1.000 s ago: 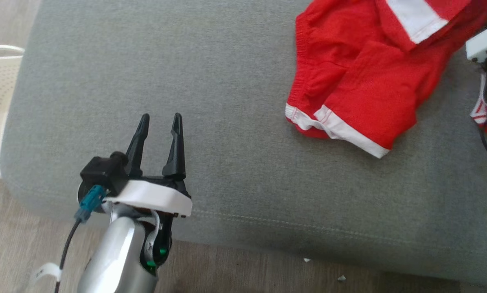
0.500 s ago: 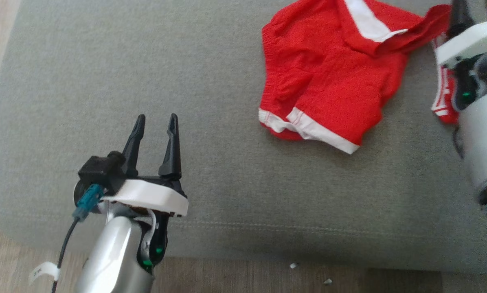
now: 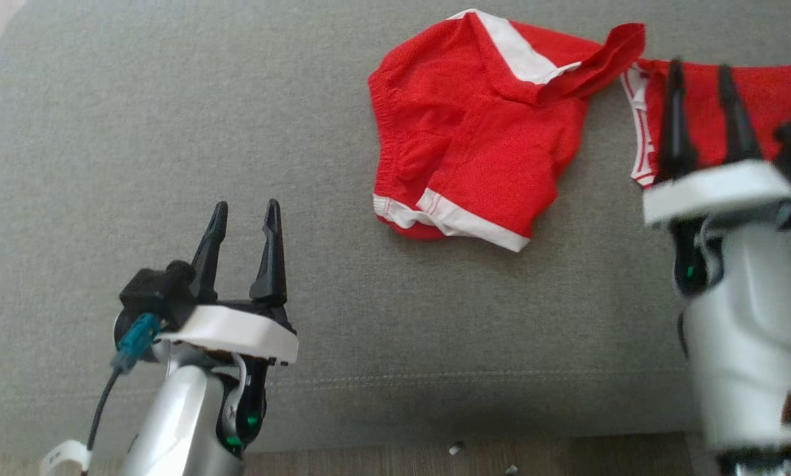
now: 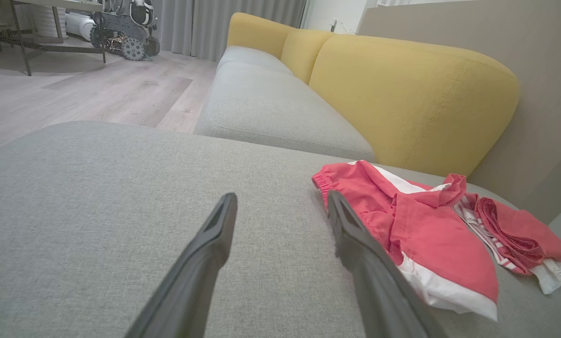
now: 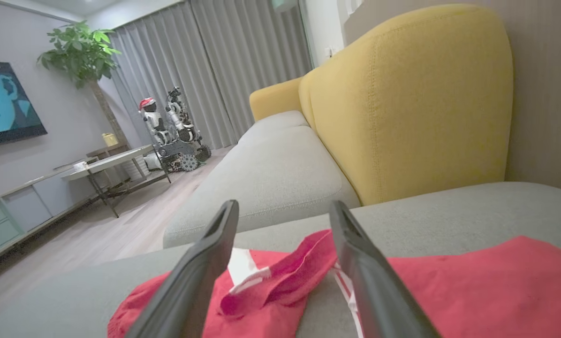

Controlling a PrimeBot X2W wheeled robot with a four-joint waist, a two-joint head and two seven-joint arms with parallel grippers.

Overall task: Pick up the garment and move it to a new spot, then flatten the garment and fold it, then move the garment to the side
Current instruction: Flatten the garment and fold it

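Right now your right gripper (image 3: 700,66) has its jaws apart with nothing between them. Its fingers reach over a folded red piece (image 3: 776,89) lying just ahead of and beneath the tips; whether they touch it, I cannot tell. Just off its left finger, a loose flap (image 3: 607,49) of the crumpled red shorts (image 3: 468,139) stretches across and seems to touch that piece's striped edge. Your left gripper (image 3: 246,205) is likewise spread and empty over the bare grey cushion (image 3: 104,132), with the shorts well ahead and to its right.

Watch that meeting point. If you close the right jaws there, you will likely catch both fabrics and drag the folded piece out of shape. The shorts are also bunched in layers, so a shallow pinch may lift only the top one, while a deep pinch may take both legs and stop them spreading flat.
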